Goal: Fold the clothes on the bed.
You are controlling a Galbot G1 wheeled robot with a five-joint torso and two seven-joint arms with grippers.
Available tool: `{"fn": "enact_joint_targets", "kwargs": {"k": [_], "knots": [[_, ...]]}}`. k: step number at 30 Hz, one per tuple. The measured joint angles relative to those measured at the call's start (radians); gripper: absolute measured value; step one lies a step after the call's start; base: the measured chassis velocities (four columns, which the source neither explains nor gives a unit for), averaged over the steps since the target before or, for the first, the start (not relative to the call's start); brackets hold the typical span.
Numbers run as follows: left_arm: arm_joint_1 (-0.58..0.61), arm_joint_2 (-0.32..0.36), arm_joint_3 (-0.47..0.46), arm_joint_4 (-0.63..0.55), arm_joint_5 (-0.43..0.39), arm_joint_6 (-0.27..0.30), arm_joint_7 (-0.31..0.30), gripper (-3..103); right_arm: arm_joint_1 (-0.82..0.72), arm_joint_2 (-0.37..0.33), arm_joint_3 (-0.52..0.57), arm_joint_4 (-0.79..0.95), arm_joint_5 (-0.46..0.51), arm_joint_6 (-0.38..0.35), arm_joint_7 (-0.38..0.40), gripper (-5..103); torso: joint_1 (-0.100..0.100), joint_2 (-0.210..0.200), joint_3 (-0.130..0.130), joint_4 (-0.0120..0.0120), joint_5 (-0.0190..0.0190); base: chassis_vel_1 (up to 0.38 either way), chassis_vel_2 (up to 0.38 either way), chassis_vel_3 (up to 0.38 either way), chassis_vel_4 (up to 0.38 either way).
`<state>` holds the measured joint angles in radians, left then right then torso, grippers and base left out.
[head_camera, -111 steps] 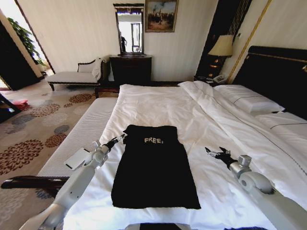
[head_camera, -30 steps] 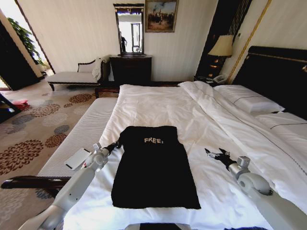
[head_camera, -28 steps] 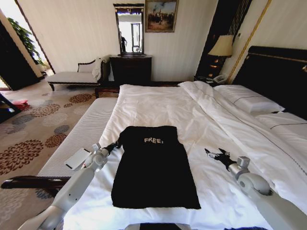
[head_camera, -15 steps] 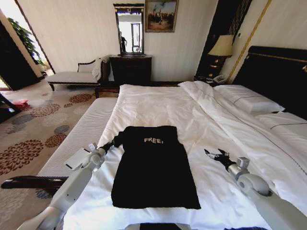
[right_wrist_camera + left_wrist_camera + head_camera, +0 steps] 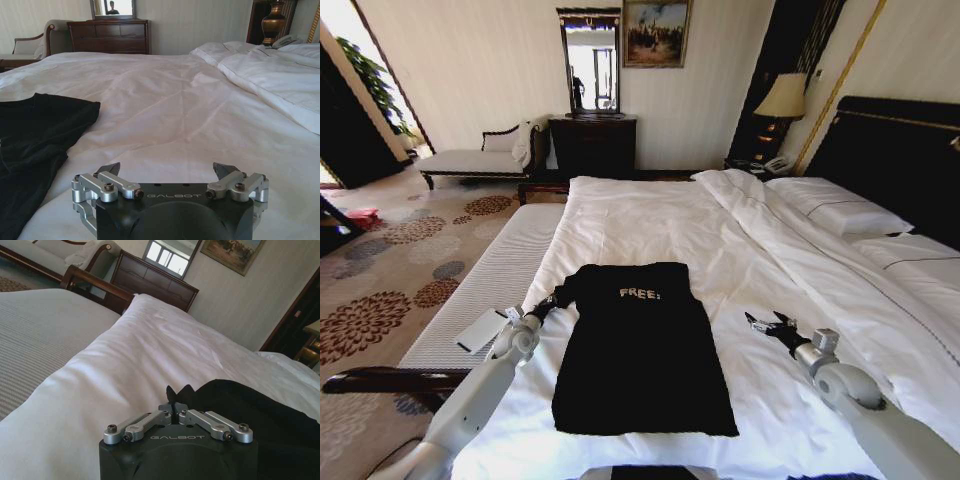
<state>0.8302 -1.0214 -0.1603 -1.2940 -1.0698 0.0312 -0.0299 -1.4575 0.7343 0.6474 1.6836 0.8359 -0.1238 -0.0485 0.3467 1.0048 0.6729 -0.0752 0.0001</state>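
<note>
My left gripper (image 5: 173, 407) was clamped on the far left corner of the black soft sleeveless top (image 5: 638, 345), which lay flat on the white-sheeted double bed (image 5: 650, 215). My right gripper (image 5: 169, 171) hovered spread wide beside it.

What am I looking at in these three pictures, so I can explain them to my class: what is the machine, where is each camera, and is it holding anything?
It is a two-armed robot standing at a large bed with white bedding. The wide picture comes from a camera on its head, looking down over the bed. The other two come from cameras on its wrists, each looking past its own metal fingers.

A black sleeveless top printed "FREE!" lies flat on the duvet. The left gripper is shut on the top's upper left corner; the left wrist view shows a bit of black cloth pinched between its tips. The right gripper is open and holds nothing, off to the right of the top over bare white duvet.
</note>
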Motion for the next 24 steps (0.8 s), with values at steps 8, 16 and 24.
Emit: {"fn": "enact_joint_targets", "kwargs": {"k": [8, 16, 24], "knots": [[-0.053, 0.0, 0.027, -0.017, 0.029, -0.007, -0.019, 2, 0.0, 0.003, 0.005, -0.001, -0.001, 0.005, -0.005, 100, 0.0, 0.0, 0.0, -0.0002, 0.0, 0.0, 0.0, 0.0, 0.0], [-0.028, 0.02, 0.072, -0.133, 0.09, -0.006, -0.028, 2, 0.013, -0.003, 0.005, -0.011, 0.003, 0.006, -0.008, 100, 0.0, 0.0, 0.0, 0.0, 0.0, 0.0, 0.0, 0.0, 0.0], [-0.069, 0.006, 0.126, -0.143, 0.112, 0.004, -0.047, 2, 0.005, 0.0, 0.01, -0.013, 0.0, 0.011, -0.015, 100, 0.0, 0.0, 0.0, 0.0, -0.0002, 0.0, 0.0, 0.0, 0.0]]}}
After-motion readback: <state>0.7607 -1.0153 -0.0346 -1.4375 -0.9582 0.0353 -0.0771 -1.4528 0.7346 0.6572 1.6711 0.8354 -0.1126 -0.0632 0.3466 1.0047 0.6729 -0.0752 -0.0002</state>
